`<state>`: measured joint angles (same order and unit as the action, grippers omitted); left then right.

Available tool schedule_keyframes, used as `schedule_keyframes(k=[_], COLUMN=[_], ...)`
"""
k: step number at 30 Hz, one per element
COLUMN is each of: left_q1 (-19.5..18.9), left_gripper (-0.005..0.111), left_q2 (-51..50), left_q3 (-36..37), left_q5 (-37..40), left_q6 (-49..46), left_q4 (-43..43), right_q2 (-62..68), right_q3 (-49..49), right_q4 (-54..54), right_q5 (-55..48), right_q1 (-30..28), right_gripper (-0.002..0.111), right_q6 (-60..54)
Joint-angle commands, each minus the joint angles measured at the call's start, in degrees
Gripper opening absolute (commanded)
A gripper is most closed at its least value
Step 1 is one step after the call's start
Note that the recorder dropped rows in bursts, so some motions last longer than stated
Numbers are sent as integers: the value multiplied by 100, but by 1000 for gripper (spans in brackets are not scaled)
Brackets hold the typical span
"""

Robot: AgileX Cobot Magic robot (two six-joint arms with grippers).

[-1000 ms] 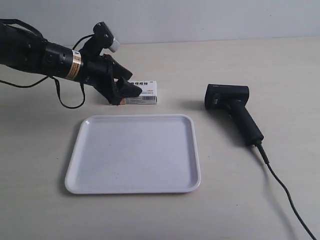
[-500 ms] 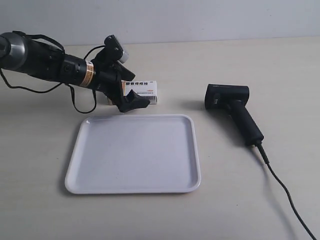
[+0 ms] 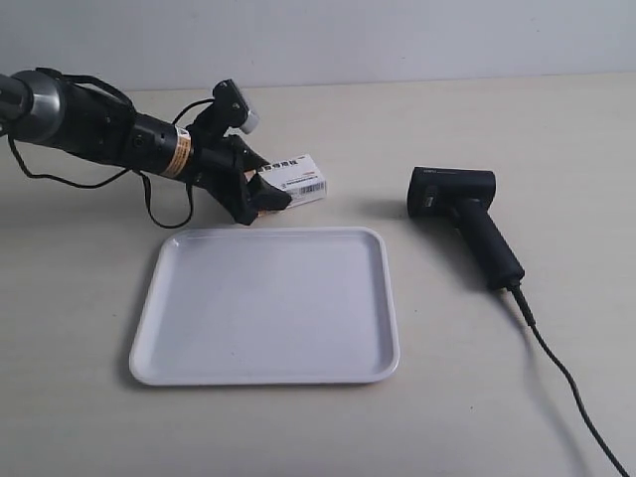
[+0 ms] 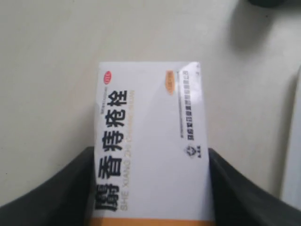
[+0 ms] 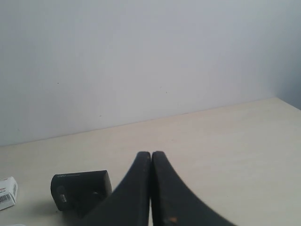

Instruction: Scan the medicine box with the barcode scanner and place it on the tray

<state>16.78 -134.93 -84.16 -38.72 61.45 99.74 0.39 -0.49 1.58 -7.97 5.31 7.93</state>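
The medicine box (image 3: 294, 180) is a small white carton with dark print, held tilted on the table behind the tray (image 3: 266, 303). My left gripper (image 3: 266, 191) is shut on it; in the left wrist view the box (image 4: 150, 150) fills the gap between both black fingers (image 4: 56, 193), an orange band at its near end. The black barcode scanner (image 3: 462, 217) lies on the table to the tray's right, its cable (image 3: 571, 388) trailing off. My right gripper (image 5: 151, 154) is shut on nothing, raised above the table, with the scanner's head (image 5: 81, 188) and the box's end (image 5: 7, 192) beyond it.
The white tray lies flat with nothing on it. A pale wall (image 3: 397, 40) runs along the table's far edge. A black cable (image 3: 149, 199) loops off the arm at the exterior view's left.
My left gripper has closed on the medicine box and turned it at an angle. The scanner, tray and right gripper have not moved.
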Motion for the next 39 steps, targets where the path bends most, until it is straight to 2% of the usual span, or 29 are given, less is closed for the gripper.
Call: schedule_keyframes(k=[1, 6, 8, 13, 17, 21, 26, 30, 34, 39], left_q1=[12, -88, -100, -100, -100, -88, -88, -88, -88, -88], left_gripper=[1, 0, 0, 0, 0, 0, 0, 0, 0, 0], left_q2=[256, 1027, 1403, 2391, 2808, 2909, 2909, 2909, 2886, 2823], left_q3=[2, 236, 481, 1432, 2085, 2532, 3021, 3320, 3356, 3356], left_q5=[-467, -2052, -2418, -2252, -2226, -2015, -1694, -1668, -1629, -1110], left_q6=[1, -144, -258, -751, -1087, -1349, -1815, -2399, -2400, -2400], left_q4=[21, 21, 21, 21, 21, 21, 21, 21, 21, 21], right_q2=[-39, -39, -39, -39, 670, 2182, 4502, 6613, 8162, 9440], right_q3=[16, 16, 16, 16, -89, -570, -1336, -1936, -2803, -3640], right_q4=[-9, 89, 164, 141, 124, -59, -263, -263, -307, -319], right_q5=[86, 135, 285, 1007, 1288, 1238, 1265, 1790, 1778, 1370], right_q1=[-32, -32, -32, -32, -32, 284, 1177, 1659, 1666, 1666], right_gripper=[0, 0, 0, 0, 0, 0, 2, 22, 53, 88], right_q6=[-49, 511, 803, 963, 1050, 1050, 1050, 892, 387, -85])
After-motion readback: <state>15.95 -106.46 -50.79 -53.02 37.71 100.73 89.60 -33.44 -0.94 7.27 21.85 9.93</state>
